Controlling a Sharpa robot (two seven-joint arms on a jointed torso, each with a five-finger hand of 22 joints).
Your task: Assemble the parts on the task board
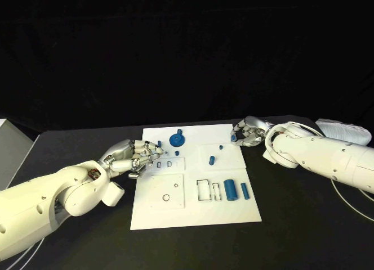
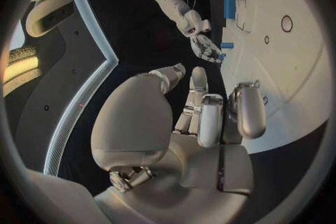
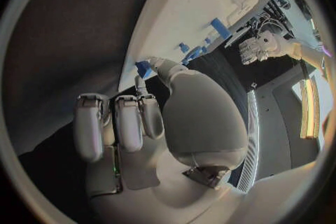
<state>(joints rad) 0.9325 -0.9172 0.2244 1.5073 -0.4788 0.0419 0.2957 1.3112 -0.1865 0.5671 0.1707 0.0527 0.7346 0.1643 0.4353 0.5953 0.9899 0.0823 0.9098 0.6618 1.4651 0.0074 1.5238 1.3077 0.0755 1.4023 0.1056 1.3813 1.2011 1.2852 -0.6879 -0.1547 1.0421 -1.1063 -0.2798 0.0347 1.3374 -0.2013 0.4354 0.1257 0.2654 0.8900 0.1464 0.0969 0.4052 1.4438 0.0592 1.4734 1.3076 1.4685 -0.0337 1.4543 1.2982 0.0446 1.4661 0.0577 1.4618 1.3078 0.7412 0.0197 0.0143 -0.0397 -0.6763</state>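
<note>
1. Task board (image 1: pixel 195 216): the white plate lies in the middle of the black table (image 1: pixel 301 225), between the two hands. Work inward from its edges; keep both arms off the rest of the plate so that seated and loose parts are not swept aside.

2. Right hand (image 1: pixel 249 133): it sits at the board's far right corner. In the right wrist view its fingers (image 3: pixel 119 123) are curled, and a small blue part (image 3: pixel 143 69) shows at the thumb tip, right at the board edge. It appears to be pinched there, though the contact itself is hard to confirm. Judged step: pick up or carry this piece to its seat. Lift clear of the edge before travelling.

3. Left hand (image 1: pixel 137 157): it hovers over the board's left edge, fingers curled over the small slots there. Nothing is seen inside it; treat it as part open and empty.

4. Blue cylinder (image 1: pixel 230 189): the largest loose part, lying in the right-hand section beside the outlined rectangular recesses (image 1: pixel 205 189). A slim blue pin (image 1: pixel 245 190) lies just beside it. Both look liable to roll if nudged.

5. Round blue knob (image 1: pixel 176 139): stands near the far edge, between the two hands. It sits closer to the left hand.

6. Short blue peg (image 1: pixel 210 161): lies mid-board, apart from the others.
</note>
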